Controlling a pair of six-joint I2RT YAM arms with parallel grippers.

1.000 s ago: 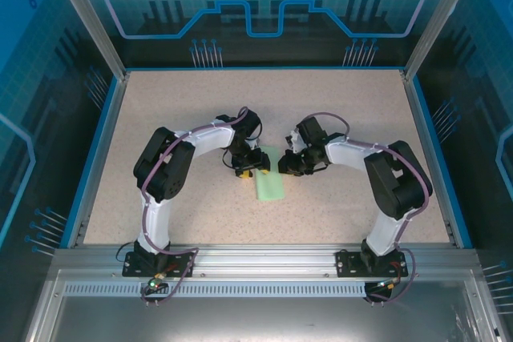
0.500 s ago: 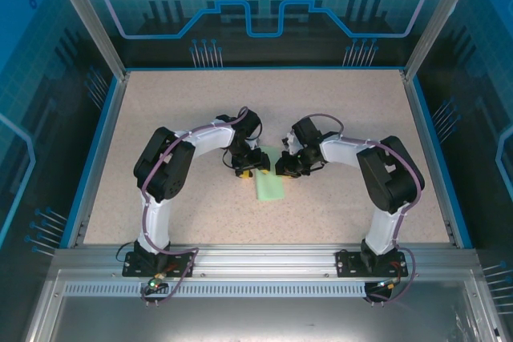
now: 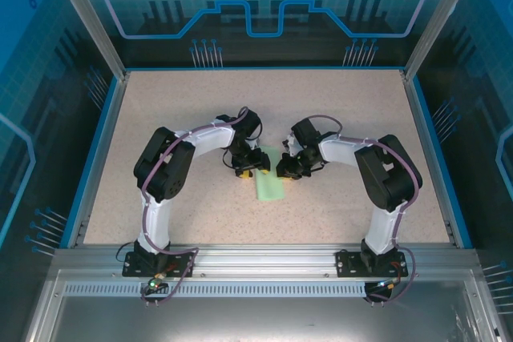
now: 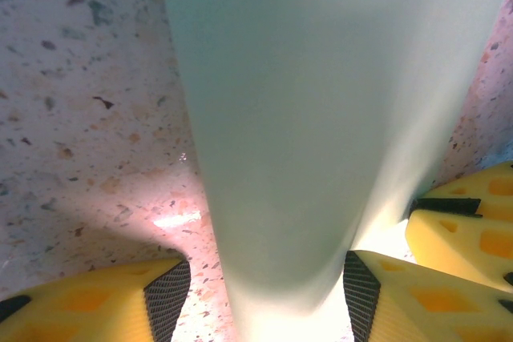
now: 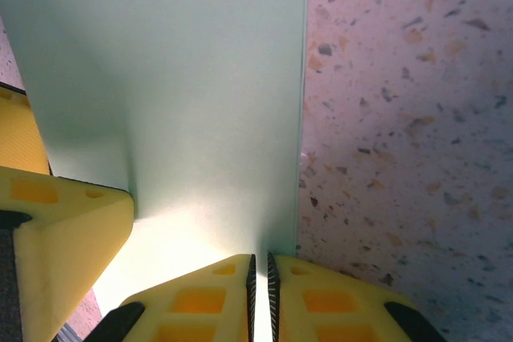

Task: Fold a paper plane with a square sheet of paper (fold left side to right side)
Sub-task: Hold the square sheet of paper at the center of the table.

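Green paper (image 3: 269,187), narrow strip, lies mid table (image 3: 200,110) between both arms. Right gripper (image 5: 260,278) nearly shut at paper edge, likely to lift that side over. Left gripper (image 4: 264,282) jaws wide apart, paper running between, likely keeping it still.

Top camera: fixed high behind my arm bases, looking down on whole table (image 3: 160,118). My wrist cameras: each just behind own fingers, facing along them, very close to tabletop. Left gripper (image 4: 260,298) and right gripper (image 5: 260,274) sit at bottom edge of own views. All three views share square sheet of paper (image 3: 269,188).
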